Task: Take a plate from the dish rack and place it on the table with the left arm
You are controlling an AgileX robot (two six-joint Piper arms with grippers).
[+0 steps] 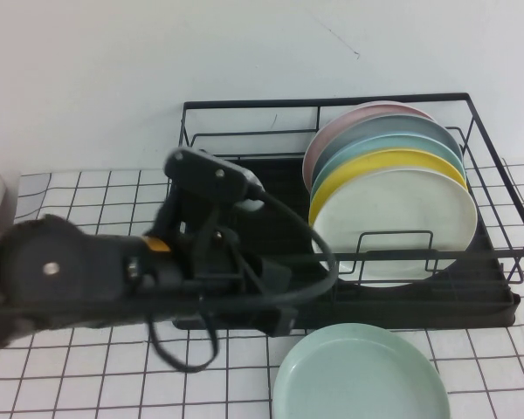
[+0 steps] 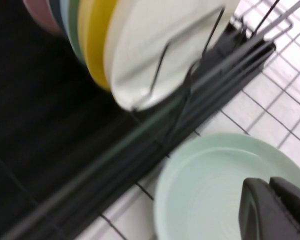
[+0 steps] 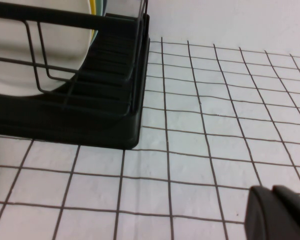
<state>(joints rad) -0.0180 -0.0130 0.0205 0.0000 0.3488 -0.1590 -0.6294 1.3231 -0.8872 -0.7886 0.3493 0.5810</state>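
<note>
The mint plate [image 1: 360, 374] lies flat on the bench [image 1: 70, 384] just in front of the dish rack [image 1: 498, 262], and the left hand [image 2: 277, 210] hangs above its rim holding nothing, though I cannot tell how far it is open. The right hand [image 3: 280, 212] sits low over the bench beside the rack's corner, its opening equally unclear. A careless left-arm retreat could catch the rack's front rail or nudge the plate, since all 3 sit close together.

From above on our own side, we look down at the dish rack [image 1: 349, 218]. Our left wrist camera sits close over the plate [image 2: 215, 190]; the right wrist camera skims low over the table [image 3: 200, 165]. All share the rack.
</note>
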